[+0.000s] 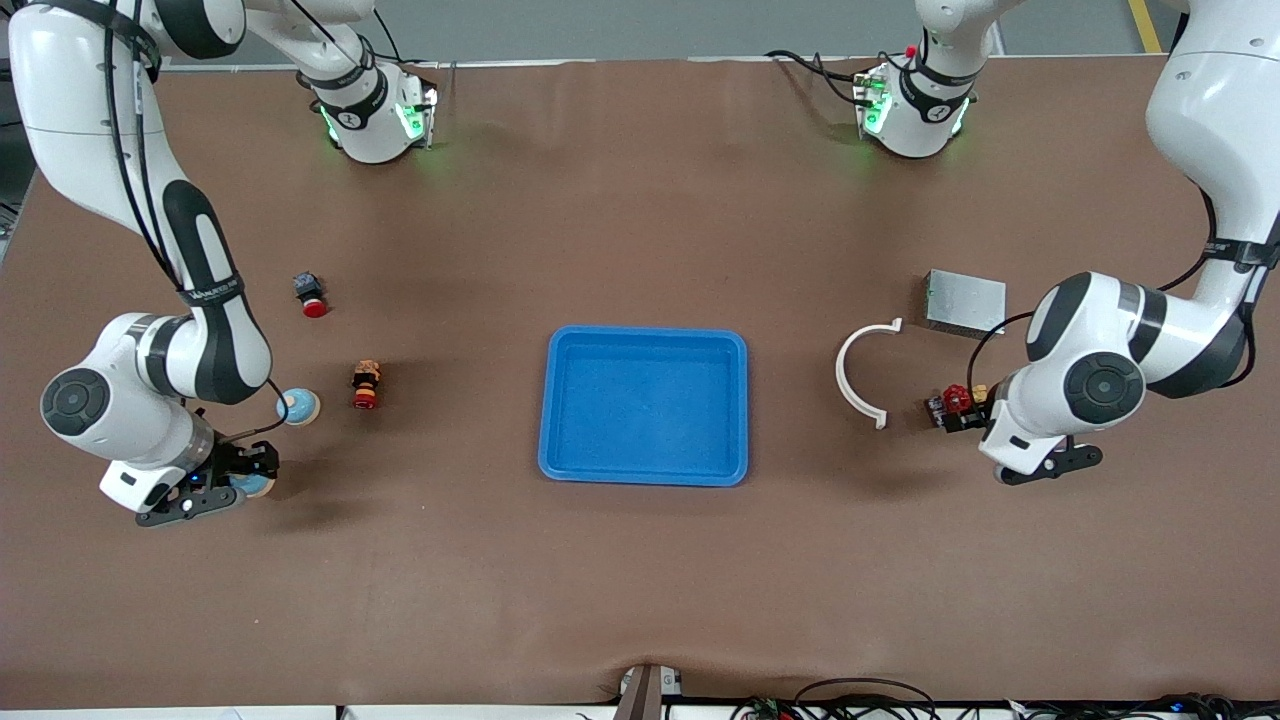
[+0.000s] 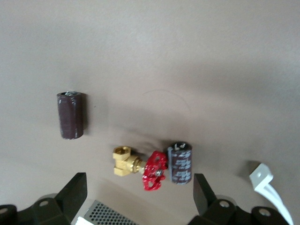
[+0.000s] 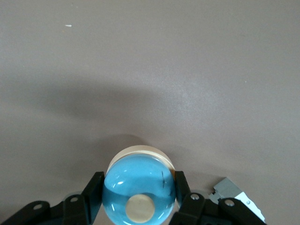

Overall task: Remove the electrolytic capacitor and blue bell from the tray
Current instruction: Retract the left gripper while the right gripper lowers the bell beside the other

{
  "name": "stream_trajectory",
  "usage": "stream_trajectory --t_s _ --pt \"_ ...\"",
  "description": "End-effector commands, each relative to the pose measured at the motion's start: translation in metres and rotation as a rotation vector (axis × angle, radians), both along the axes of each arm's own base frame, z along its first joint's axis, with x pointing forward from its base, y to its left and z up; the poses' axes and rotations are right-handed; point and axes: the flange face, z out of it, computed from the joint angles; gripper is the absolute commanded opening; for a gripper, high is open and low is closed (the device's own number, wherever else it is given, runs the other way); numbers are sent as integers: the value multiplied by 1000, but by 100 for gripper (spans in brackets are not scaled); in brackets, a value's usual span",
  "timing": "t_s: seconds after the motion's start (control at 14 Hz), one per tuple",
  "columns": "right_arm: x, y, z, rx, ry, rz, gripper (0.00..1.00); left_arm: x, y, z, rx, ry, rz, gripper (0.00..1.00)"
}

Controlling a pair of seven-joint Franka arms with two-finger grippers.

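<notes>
Right claw grips a bell; left claw hangs wide over the capacitors.

The right claw (image 3: 139, 199) is clamped on a blue bell (image 3: 139, 194) near the worktop (image 1: 640, 580) edge at the right arm's end. The left claw (image 2: 140, 197), jaws wide apart, hangs over a capacitor (image 2: 180, 162) touching a red-handled brass valve (image 2: 140, 168); another capacitor (image 2: 71, 115) lies apart. The blue tray (image 1: 646, 474) sits mid-worktop.
</notes>
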Motion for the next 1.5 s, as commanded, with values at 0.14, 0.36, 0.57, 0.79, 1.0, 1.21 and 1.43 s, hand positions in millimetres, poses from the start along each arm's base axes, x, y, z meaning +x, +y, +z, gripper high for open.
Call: stream_trajectory --t_s 0.14,0.36,0.57,0.79,1.0,1.21,1.43 --pt "-6 -1 -2 15 -7 3 0 -18 83 76 -91 57 -94 100" --pt "-6 2 -10 17 2 0 0 -31 129 108 -155 60 -143 100" --pt "-6 2 -14 16 -1 -1 0 -36 131 135 -154 41 -129 100" --pt "-7 3 -19 18 6 -3 0 -33 130 176 -174 3 -92 100" --pt "-7 6 -25 33 10 -17 0 -36 140 218 -175 46 -73 100" --pt "-7 15 -31 50 7 -22 0 -36 138 244 -177 35 -69 100" --pt "-7 14 -32 49 4 -22 0 -34 123 273 -209 -4 -77 100"
